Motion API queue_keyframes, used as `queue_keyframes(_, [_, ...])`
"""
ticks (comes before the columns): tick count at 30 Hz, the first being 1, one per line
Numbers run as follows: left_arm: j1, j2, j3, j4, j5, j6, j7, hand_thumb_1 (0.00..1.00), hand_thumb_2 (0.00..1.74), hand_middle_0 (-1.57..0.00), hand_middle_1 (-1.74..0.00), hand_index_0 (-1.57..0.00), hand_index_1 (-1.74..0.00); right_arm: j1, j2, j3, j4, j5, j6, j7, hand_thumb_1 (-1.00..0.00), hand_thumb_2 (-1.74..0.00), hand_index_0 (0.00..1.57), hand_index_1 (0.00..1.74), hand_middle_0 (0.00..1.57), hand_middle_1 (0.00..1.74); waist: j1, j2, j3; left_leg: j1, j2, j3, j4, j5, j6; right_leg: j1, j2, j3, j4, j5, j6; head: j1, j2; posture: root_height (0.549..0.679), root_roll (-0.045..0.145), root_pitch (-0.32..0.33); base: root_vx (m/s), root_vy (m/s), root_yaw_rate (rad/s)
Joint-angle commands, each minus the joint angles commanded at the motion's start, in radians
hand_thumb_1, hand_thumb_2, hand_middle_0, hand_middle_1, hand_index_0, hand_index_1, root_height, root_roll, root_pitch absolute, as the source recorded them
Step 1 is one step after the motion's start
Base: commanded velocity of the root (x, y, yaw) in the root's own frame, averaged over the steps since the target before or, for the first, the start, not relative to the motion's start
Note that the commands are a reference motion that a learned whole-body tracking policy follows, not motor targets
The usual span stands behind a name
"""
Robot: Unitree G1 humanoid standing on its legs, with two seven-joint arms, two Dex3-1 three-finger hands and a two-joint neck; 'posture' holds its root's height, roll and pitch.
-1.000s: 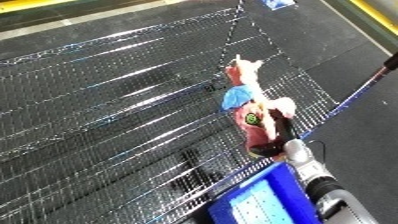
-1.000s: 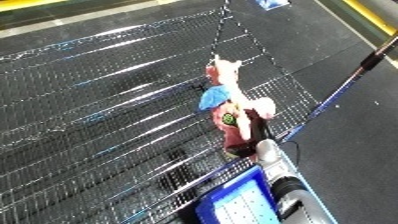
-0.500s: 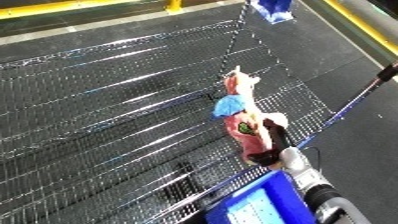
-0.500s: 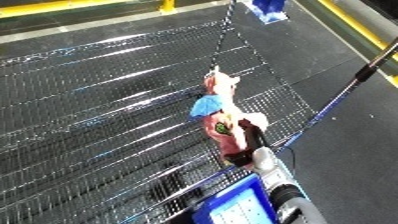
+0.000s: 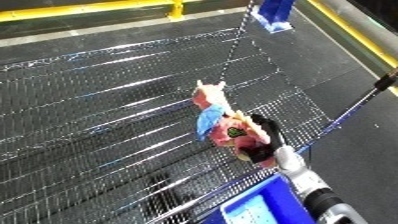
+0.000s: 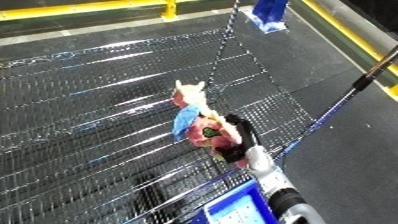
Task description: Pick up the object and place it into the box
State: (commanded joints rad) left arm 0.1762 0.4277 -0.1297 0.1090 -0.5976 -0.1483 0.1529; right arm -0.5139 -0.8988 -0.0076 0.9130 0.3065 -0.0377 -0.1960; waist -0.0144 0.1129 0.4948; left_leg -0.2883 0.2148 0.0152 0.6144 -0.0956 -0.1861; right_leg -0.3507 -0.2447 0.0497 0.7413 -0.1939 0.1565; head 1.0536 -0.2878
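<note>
Plush toy (image 5: 220, 121), pink and cream with a blue patch on its side and a small dark badge near its lower end, is held up over a wide wire-mesh bin (image 5: 107, 125) whose shining grid fills most of both views from the left edge to right of centre. The mesh floor spreads bare to the left, near and far of the toy, so there is plenty of open room on those sides; the tighter side is the right, where the bin's wire wall rises and its near right rim (image 5: 302, 142) runs just under and beside the hand. Beyond that rim lies dark grey floor (image 5: 355, 60), crossed at the far right by a yellow rail (image 5: 355, 35), with another yellow rail (image 5: 107, 7) along the far edge. A blue object (image 5: 274, 12) stands at the far end of the bin's wall, well apart from the toy. A thin dark pole (image 5: 369, 97) slants across the floor on the right. The right hand (image 5: 259, 145), black, on a white and silver forearm (image 5: 302, 175) coming in from the near right corner, has its fingers curled round the toy's lower end, the toy's head pointing far and left. A blue open box sits at the near edge beside the forearm. The left hand does not show.
</note>
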Motion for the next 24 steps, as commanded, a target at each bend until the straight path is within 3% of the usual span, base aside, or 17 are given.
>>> queue_keyframes(15, [0.000,0.001,0.014,0.000,-0.004,0.003,-0.003,1.00,1.74,-1.57,-1.74,-1.57,-1.74,0.026,-0.007,-0.026,-0.013,0.001,-0.011,0.001,-1.00,-1.74,1.57,1.74,1.57,1.74,-0.001,-0.014,-0.003,0.000,0.003,0.003,0.010,-0.005,0.0033,0.004,0.0064,0.002,-0.001,-0.002,-0.0001,-0.002,0.009,0.625,0.057,-0.172,-0.011,0.002,-0.007])
queue_keyframes(19, [0.001,-0.004,0.025,-0.005,-0.005,0.001,0.003,1.00,1.74,-1.57,-1.74,-1.57,-1.74,0.074,-0.015,-0.077,-0.110,0.016,-0.038,-0.026,-1.00,-1.74,1.57,1.74,1.57,1.74,-0.014,-0.023,-0.008,0.009,0.005,0.010,-0.003,-0.005,0.0026,0.014,0.0095,0.002,-0.014,-0.004,0.0020,-0.001,0.019,0.627,0.056,-0.167,0.001,0.019,-0.033])
queue_keyframes(24, [0.008,-0.022,0.049,-0.004,0.010,0.001,0.019,1.00,1.74,-1.57,-1.74,-1.57,-1.74,0.235,0.036,-0.241,-0.345,0.049,-0.088,-0.083,-1.00,-1.74,1.57,1.74,1.57,1.74,-0.045,-0.037,-0.016,0.027,0.009,0.020,-0.008,-0.014,0.0043,0.031,0.0111,0.004,-0.028,-0.007,0.0036,0.025,0.034,0.630,0.056,-0.166,0.004,0.020,-0.074])
